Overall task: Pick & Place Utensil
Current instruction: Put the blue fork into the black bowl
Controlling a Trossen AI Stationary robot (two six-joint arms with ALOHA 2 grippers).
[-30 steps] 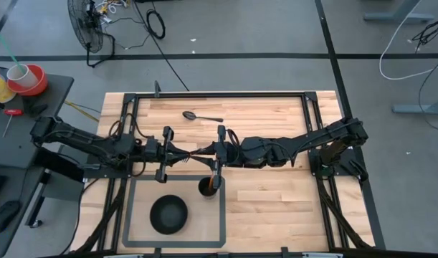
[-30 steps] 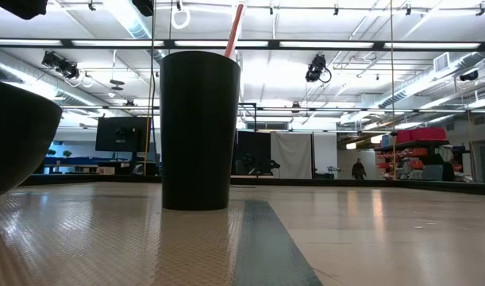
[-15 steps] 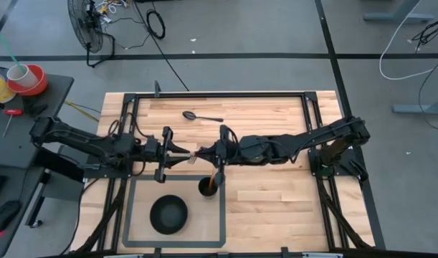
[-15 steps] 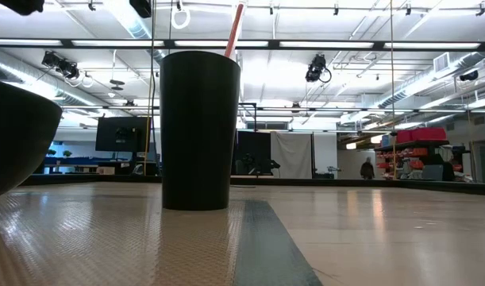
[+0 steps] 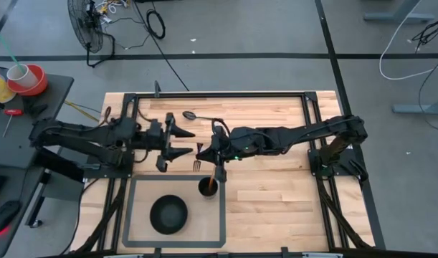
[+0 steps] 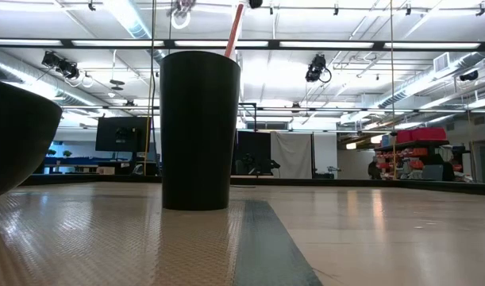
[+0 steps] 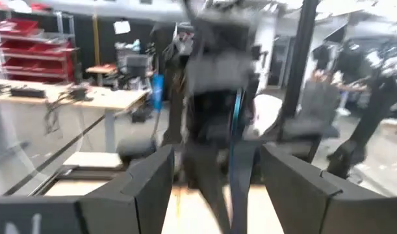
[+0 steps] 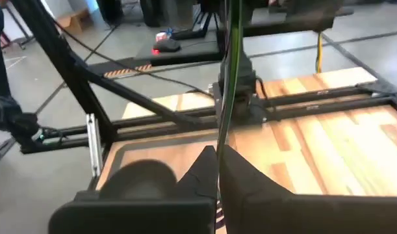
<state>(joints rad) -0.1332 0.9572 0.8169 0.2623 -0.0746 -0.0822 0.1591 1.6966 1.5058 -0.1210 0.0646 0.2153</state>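
Since a second ago my left gripper (image 5: 180,141) has backed off with fingers spread wide, leaving the fork (image 5: 196,158) pinched in my right gripper (image 5: 216,153), tines out, beside the black cup (image 5: 208,188) where I judge it belongs.

Both arms reach toward the table's middle. The left gripper (image 5: 181,143) has its fingers spread wide; facing it just beyond those fingertips, the right gripper (image 5: 202,153) is pinched closed.
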